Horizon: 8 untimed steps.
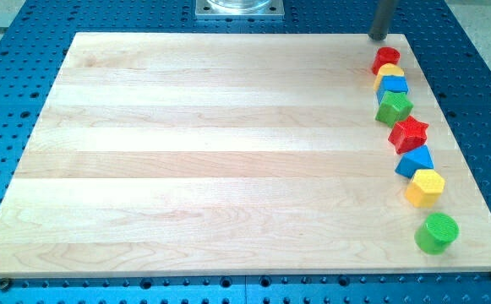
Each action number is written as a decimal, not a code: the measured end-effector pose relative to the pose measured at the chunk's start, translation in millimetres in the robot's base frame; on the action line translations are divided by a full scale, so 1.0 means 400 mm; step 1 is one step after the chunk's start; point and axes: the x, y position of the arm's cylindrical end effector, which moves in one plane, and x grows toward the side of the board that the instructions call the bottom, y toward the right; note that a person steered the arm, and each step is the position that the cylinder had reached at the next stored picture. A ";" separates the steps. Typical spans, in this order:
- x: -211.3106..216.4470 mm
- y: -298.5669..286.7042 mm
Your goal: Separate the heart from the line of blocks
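Observation:
A line of blocks runs down the board's right side. From the top: a red cylinder (387,58), a yellow block (390,73) that looks like the heart, partly hidden by a blue cube (395,85), a green star-like block (394,107), a red star (409,133), a blue triangle (415,160), a yellow hexagon (425,187) and a green cylinder (437,232). The upper blocks touch each other. My tip (379,38) stands at the board's top edge, just above and slightly left of the red cylinder, a short gap away.
The wooden board (211,152) lies on a blue perforated table (8,101). A metal base plate (239,8) sits at the view's top centre. The line of blocks lies close to the board's right edge.

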 end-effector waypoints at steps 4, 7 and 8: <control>0.011 0.015; 0.299 0.078; 0.344 -0.022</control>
